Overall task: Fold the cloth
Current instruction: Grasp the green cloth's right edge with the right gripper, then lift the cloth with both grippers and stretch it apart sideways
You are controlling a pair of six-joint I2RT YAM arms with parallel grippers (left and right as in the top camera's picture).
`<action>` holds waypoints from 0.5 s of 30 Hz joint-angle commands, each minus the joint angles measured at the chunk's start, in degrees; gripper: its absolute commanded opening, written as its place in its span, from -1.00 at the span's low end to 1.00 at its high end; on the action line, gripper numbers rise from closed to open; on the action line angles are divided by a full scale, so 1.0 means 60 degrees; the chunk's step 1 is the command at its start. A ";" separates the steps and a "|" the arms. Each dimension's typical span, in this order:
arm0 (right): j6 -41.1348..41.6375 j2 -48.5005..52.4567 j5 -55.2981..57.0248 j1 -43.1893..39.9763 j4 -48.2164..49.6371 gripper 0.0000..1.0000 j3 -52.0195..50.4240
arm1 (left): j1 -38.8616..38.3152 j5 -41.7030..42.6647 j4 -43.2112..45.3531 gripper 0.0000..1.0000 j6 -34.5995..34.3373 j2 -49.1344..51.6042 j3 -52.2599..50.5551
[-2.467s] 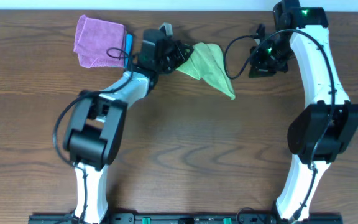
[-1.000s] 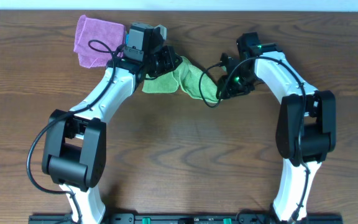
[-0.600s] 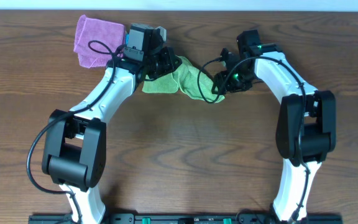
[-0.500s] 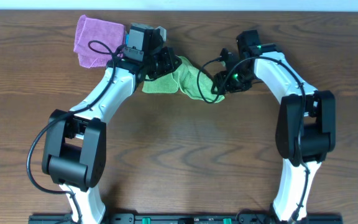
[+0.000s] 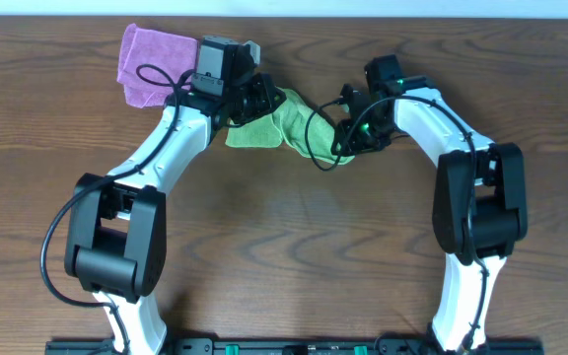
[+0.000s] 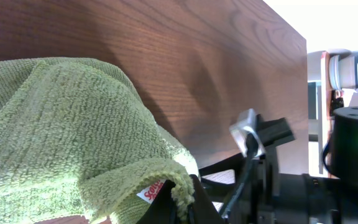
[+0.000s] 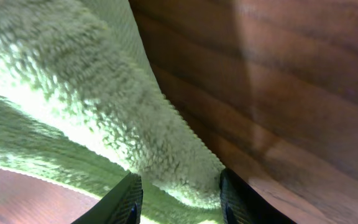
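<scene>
Brown wood table [image 5: 294,227], overhead: cloth [image 5: 289,126] bunched at far centre between left gripper [image 5: 266,99] and right gripper [image 5: 347,133]; purple cloth [image 5: 151,59] far left, partly under left arm [image 5: 166,148].
Left wrist: dark finger [image 6: 185,205] clamped on cloth's labelled hem, mostly cut off.
Right wrist: fingers [image 7: 123,199] narrow, closing on thick fold; tips in view.

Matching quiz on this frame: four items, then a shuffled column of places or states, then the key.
1. lime-green microfibre cloth
2. purple cloth
3. left gripper
4. right gripper

A. back left of the table, in no gripper
B. bunched between the two arms
C. green cloth's right edge between its fingers
D. shut on the green cloth's raised far edge

Pairs: 1-B, 2-A, 3-D, 4-C
</scene>
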 commanded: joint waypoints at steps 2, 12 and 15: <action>0.0208 -0.0055 -0.0127 0.0036 0.0171 -0.37 -0.0466 | 0.0109 0.0259 -0.0058 -0.88 0.0204 -0.0004 0.0138; 0.0597 -0.0178 -0.0095 -0.0142 0.0124 -0.97 -0.0393 | 0.0339 0.0820 -0.0117 -0.88 0.0200 -0.0084 0.0138; 0.0769 -0.0678 -0.0131 -0.0284 0.0120 -0.97 -0.0361 | 0.0415 0.0976 -0.0117 -0.88 0.0200 -0.0342 0.0138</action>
